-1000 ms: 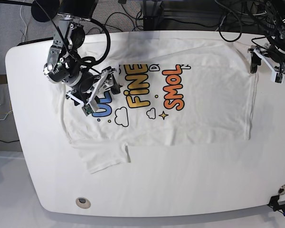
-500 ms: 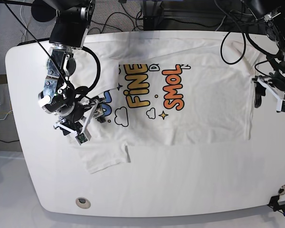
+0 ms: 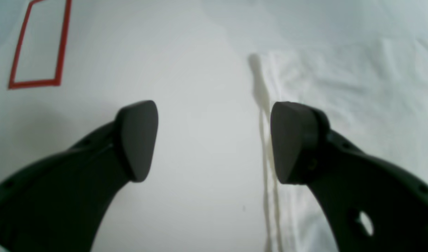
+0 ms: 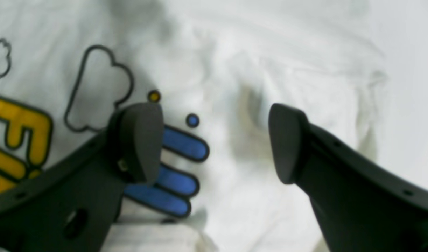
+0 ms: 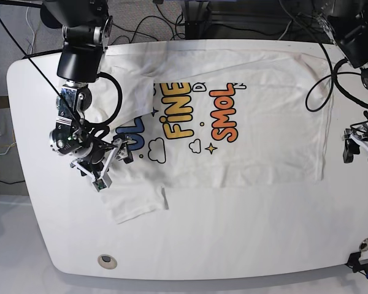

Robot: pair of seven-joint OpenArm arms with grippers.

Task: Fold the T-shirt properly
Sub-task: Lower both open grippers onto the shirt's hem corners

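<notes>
T-shirt [image 5: 251, 122]: white, short-sleeved, cotton-like fabric. Lies spread mostly flat, print side up, turned sideways across the upper half of a white table, collar end toward 9 o'clock, hem toward 3 o'clock. Print reads sideways: blue letters at 9 o'clock, yellow "FiNE" in the middle, orange "SMOL" beside it, with outlined clouds, a star and small dots. One sleeve sticks out at 7 o'clock, lying flat. Fabric near the blue letters is rumpled and bunched; the hem edge runs straight with light wrinkling.
</notes>
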